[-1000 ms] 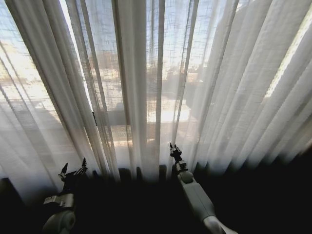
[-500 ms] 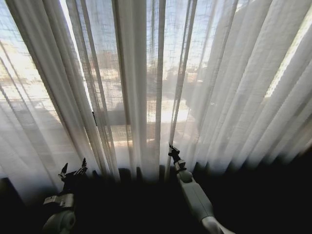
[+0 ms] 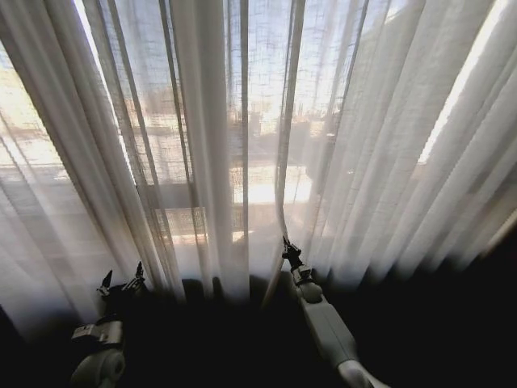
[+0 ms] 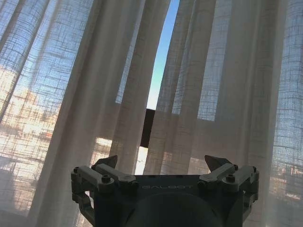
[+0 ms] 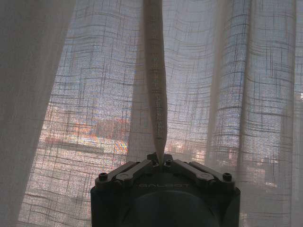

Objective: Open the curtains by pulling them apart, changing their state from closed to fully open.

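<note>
The sheer white curtains (image 3: 202, 145) hang closed across the whole window in long pleats. In the head view my right gripper (image 3: 286, 245) is low in the middle, shut on a narrow fold of curtain (image 3: 283, 194) that runs taut up from its tips. The right wrist view shows that fold (image 5: 156, 94) pinched between the shut fingers (image 5: 160, 161). My left gripper (image 3: 121, 277) stands open at the lower left, just short of the fabric. In the left wrist view its open gripper (image 4: 161, 163) faces a narrow slit between two curtain folds (image 4: 94, 104).
A black window frame bar (image 4: 147, 127) and blue sky show through the slit ahead of the left gripper. Buildings outside glow through the fabric. The floor along the curtain hem (image 3: 404, 323) is in dark shadow.
The whole curtain in the head picture has shifted left, so the camera has moved. The fold held by the right gripper now stands more upright above its tips. The left gripper keeps its place, still open.
</note>
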Motion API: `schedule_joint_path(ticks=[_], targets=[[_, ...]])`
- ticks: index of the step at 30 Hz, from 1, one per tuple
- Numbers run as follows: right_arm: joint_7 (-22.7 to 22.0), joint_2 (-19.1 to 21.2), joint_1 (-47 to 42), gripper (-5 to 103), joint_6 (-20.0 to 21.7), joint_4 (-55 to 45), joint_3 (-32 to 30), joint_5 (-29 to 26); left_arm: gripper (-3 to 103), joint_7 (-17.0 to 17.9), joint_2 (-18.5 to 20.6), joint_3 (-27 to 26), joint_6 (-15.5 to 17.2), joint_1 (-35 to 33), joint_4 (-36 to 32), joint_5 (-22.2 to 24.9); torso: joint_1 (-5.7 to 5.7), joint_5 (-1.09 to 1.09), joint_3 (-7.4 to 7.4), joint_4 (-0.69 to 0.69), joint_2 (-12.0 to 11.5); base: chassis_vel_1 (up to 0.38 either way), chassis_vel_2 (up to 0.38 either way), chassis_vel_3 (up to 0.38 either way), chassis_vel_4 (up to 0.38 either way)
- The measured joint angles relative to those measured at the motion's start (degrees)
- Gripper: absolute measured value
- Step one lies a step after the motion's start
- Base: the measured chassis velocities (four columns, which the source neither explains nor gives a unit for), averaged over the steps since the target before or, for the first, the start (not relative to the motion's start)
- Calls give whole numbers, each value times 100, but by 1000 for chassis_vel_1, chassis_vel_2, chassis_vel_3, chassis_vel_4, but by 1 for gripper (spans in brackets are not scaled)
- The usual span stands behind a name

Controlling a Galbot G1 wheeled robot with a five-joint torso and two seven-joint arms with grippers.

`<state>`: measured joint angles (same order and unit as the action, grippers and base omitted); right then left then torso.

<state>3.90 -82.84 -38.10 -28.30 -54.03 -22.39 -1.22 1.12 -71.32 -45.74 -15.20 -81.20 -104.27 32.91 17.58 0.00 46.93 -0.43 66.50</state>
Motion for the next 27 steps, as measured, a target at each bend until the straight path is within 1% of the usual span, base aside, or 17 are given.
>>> schedule_joint_path(ticks=[11,16,27], targets=[[92,6,6,0,-56,71,-22,1,100,0,0,0,0,0,0,0,0,2,0,0,0,-332,-326,335,329],[124,25,34,0,-75,127,-45,0,100,0,0,1,0,0,0,0,0,-1,0,0,0,-370,-387,374,375],[200,48,65,0,-114,221,-110,-13,100,0,0,1,0,0,0,0,0,2,0,0,0,-343,-359,343,348]])
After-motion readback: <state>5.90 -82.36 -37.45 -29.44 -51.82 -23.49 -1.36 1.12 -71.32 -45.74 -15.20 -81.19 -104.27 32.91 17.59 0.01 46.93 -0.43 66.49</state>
